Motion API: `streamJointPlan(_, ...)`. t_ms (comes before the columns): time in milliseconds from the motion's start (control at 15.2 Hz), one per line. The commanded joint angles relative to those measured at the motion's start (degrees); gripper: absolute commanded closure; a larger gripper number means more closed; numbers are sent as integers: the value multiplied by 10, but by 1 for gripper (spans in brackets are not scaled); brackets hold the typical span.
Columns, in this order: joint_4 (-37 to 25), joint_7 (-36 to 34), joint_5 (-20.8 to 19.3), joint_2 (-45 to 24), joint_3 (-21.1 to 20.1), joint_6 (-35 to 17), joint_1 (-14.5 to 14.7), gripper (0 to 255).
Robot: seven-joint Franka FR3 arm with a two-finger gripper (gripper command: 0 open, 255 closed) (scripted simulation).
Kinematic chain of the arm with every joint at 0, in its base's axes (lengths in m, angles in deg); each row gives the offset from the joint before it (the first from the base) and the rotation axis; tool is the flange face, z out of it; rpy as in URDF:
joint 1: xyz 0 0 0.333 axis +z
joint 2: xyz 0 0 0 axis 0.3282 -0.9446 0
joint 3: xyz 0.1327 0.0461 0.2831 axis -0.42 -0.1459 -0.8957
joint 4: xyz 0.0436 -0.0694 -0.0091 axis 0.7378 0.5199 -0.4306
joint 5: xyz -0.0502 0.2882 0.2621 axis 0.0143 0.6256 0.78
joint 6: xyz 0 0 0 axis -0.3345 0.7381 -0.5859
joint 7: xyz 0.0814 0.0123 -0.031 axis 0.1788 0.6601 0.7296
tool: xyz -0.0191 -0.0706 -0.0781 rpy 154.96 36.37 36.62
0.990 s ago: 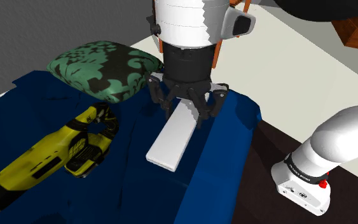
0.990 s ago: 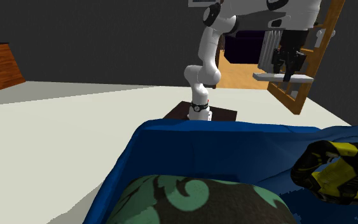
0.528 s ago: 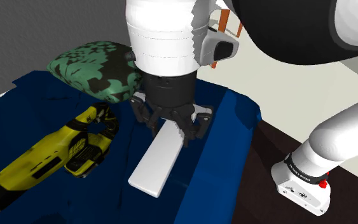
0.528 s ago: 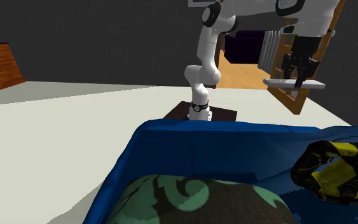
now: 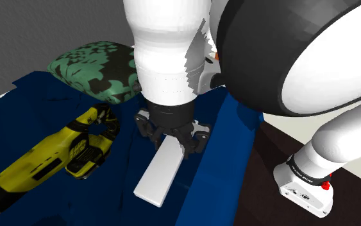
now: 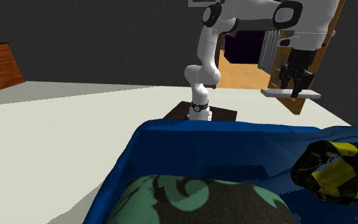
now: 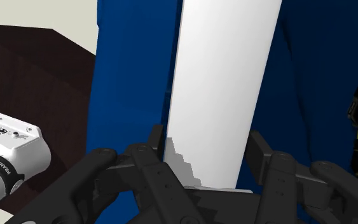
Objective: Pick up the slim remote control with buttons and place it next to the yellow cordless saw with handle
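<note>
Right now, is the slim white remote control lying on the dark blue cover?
No, the black gripper holds the remote in the air, clear of the cover.

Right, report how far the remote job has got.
Done: the white remote is picked up, clamped in the pincer and clear of the blue cover. In hand: the carry. Left: setting it down beside the yellow saw, then releasing.

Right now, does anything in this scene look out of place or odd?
Yes: a yellow saw lies on the blue cover beside a patterned cushion, an odd place for a power tool. The remote is plain white, with no buttons visible. Nothing looks spilled or broken.
</note>
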Motion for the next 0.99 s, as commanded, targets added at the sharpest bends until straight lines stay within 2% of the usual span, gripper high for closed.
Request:
streamJointPlan(0, 15, -1, 0, -1, -4, -16, 0, 255)
streamJointPlan(924, 104, -20, -24, -37, -52, -128, -18, 255)
